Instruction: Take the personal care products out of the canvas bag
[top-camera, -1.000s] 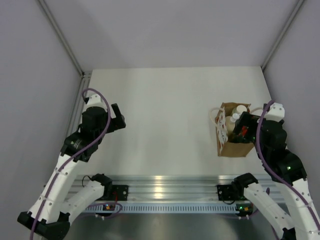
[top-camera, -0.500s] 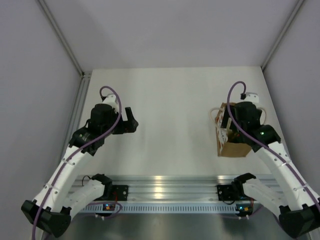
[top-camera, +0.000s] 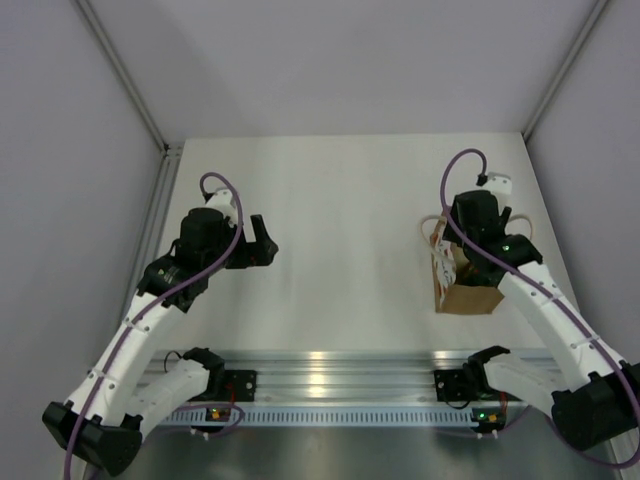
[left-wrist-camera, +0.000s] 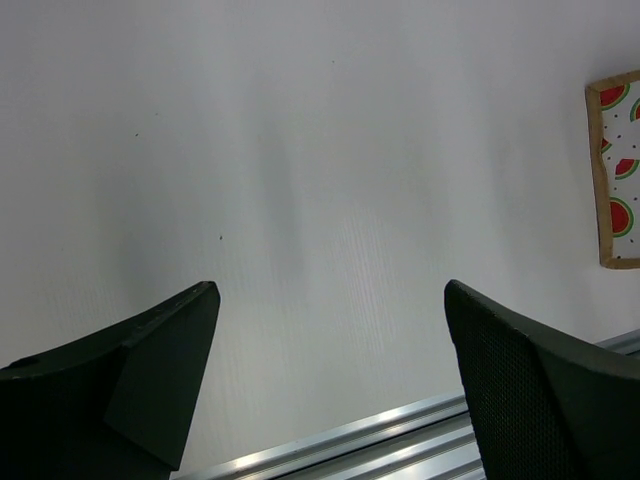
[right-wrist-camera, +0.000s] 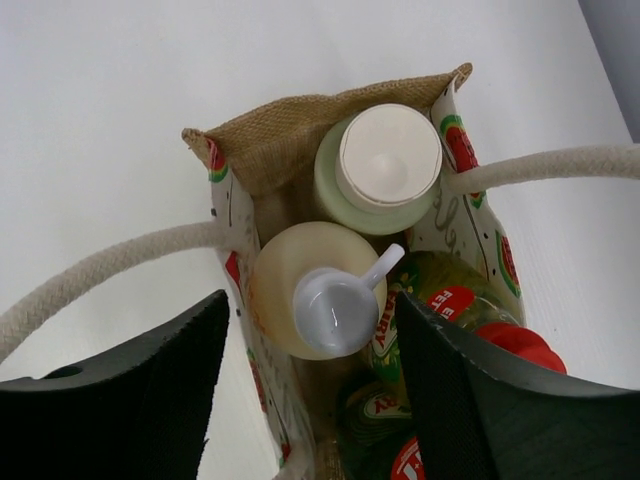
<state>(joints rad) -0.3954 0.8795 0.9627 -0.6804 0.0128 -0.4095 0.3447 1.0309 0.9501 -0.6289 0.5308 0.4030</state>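
Both apart: R tool (right-wrist-camera: 312, 300) over canvas bag (right-wrist-camera: 280, 140) w/ bottles (right-wrist-camera: 390, 160), L tool (left-wrist-camera: 330, 290) over table (left-wrist-camera: 300, 120).

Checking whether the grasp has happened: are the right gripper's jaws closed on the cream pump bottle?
No, the jaws of the right gripper are still partly open and closing over the canvas bag, the cream pump bottle visible between them, unclamped.

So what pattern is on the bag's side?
Watermelon slices on white across the bag; best in left wrist view.

Top external: high, behind, looking down on whole table (top-camera: 340, 200). Right wrist: close, looking between its jaws into canvas bag (right-wrist-camera: 290, 150). Left wrist: low; same bag right of its jaws.
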